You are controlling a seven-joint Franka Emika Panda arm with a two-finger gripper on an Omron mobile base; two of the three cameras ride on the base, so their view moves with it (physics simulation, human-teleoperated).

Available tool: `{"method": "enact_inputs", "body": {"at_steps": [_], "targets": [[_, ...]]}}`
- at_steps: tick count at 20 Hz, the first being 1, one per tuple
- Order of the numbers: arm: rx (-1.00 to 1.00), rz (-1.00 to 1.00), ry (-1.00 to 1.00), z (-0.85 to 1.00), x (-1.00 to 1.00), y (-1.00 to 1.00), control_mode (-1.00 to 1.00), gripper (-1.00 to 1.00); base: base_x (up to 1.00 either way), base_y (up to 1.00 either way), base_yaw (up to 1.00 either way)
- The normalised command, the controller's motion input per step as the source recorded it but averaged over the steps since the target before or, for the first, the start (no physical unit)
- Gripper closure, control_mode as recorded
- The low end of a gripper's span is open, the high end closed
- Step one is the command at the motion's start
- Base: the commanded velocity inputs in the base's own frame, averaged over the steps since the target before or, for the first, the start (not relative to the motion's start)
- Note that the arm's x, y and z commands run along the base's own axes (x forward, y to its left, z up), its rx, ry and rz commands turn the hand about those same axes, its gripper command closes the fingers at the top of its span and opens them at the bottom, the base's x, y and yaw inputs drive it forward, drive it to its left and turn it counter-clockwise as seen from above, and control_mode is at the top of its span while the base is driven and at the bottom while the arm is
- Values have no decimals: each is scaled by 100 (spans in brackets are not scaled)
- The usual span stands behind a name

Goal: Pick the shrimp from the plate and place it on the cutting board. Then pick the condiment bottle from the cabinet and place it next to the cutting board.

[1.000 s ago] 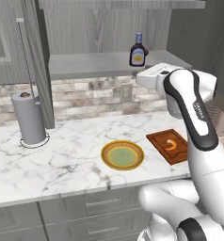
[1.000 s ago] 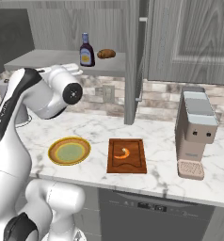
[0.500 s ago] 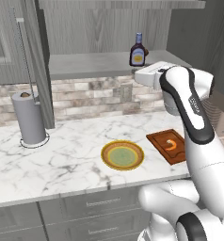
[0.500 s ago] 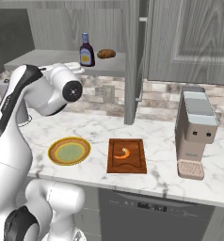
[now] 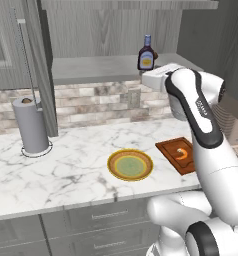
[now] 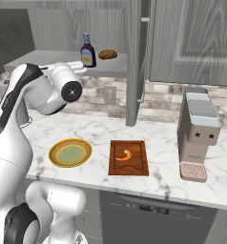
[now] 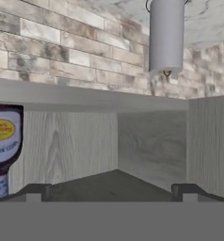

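So the small curled orange shrimp (image 6: 124,155) is lying on the reddish-brown rectangular wooden cutting board (image 6: 128,157) with the grooved border, and the round shallow plate (image 5: 130,164) with the yellow-orange rim and pale green centre sits just beside the board on the white marble worktop (image 5: 66,170), nothing on it. Board and plate are near each other but not touching.

The small dark brown condiment bottle (image 6: 88,51) with the narrow neck, bluish cap and pale yellow label stands upright on the grey shelf of the grey wood-grain cabinet (image 5: 101,67). A brown rounded lump (image 6: 108,55) sits on the same shelf, near the bottle but apart from it. The robot's hand is up at shelf level, just in front of the bottle, with the jaws spread wide and nothing between them. In the hand view, which is rolled upside down, the bottle (image 7: 4,150) sits at the far left edge, off to the side of the finger tips rather than between them.

Other stuff around: a grey paper-towel roll (image 5: 31,125) on a stand by the open cabinet door with its thin bar handle (image 5: 26,65), a boxy beige coffee machine (image 6: 197,134) at the other end, and a rough brick backsplash (image 5: 101,102) behind it all.
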Motion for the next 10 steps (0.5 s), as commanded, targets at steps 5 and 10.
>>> {"method": "enact_inputs", "body": {"at_steps": [5, 10], "targets": [[0, -4, -5, 7, 11, -5, -100, -100, 0, 0, 0], [0, -4, -6, 6, 10, -5, -100, -100, 0, 0, 0]]}}
